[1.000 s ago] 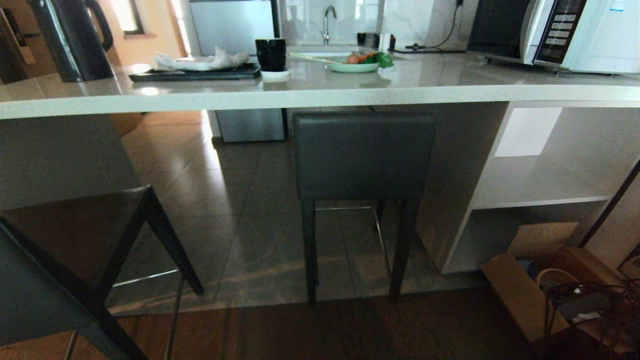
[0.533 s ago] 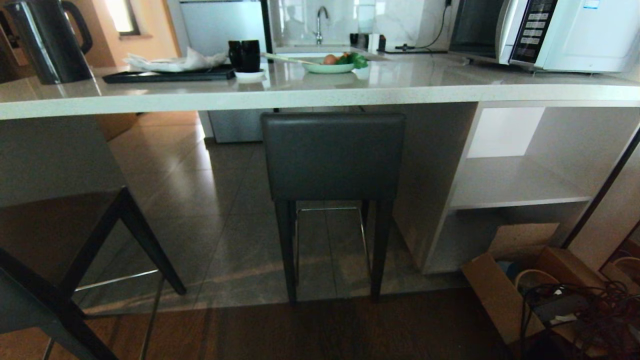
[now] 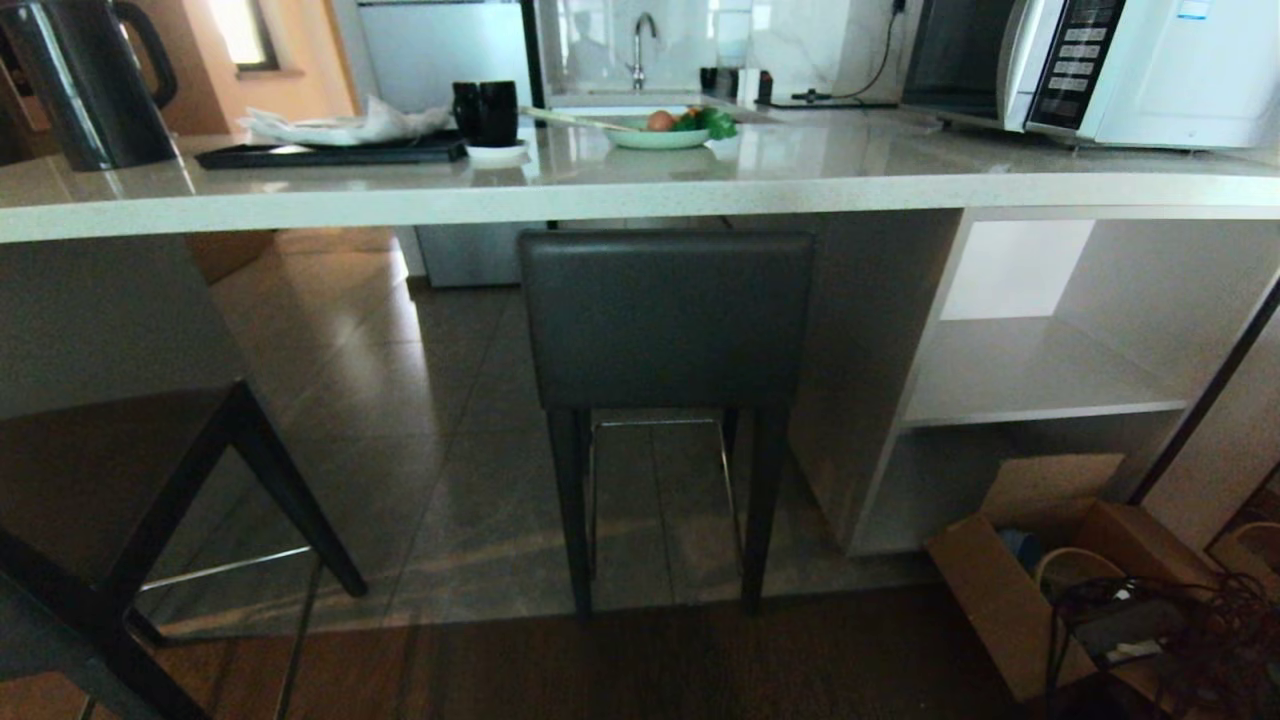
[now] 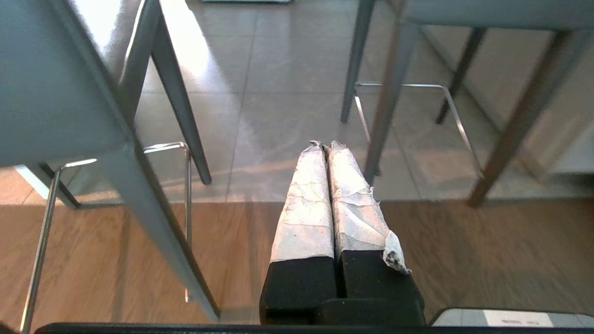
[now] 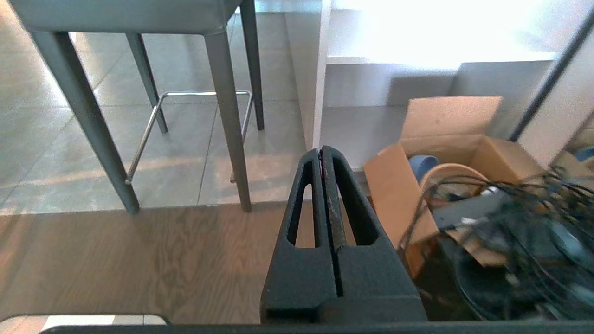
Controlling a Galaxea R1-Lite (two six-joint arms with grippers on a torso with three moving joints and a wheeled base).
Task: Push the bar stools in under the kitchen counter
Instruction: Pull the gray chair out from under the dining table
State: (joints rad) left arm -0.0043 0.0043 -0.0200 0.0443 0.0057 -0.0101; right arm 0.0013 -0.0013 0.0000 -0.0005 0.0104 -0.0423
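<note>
One bar stool [image 3: 665,315] stands straight ahead, its dark-grey backrest just below the edge of the kitchen counter [image 3: 640,190] and its legs on the tiled floor. The second bar stool [image 3: 110,480] is at the near left, turned at an angle and standing out from the counter, partly cut off by the picture's edge. Neither arm shows in the head view. My left gripper [image 4: 325,144], with white-wrapped fingers, is shut and empty above the wood floor between the two stools. My right gripper [image 5: 321,149] is shut and empty, to the right of the middle stool's legs [image 5: 227,116].
Open white shelves [image 3: 1040,390] fill the counter's right end. An open cardboard box [image 3: 1010,590] and a tangle of black wires [image 3: 1180,640] lie on the floor at the near right. A kettle [image 3: 90,80], tray [image 3: 330,152], mug [image 3: 487,112], bowl [image 3: 660,132] and microwave [image 3: 1100,60] sit on the counter.
The whole scene has slid left and slightly down in the head view, so the camera has moved. The stools keep their places relative to the counter.
</note>
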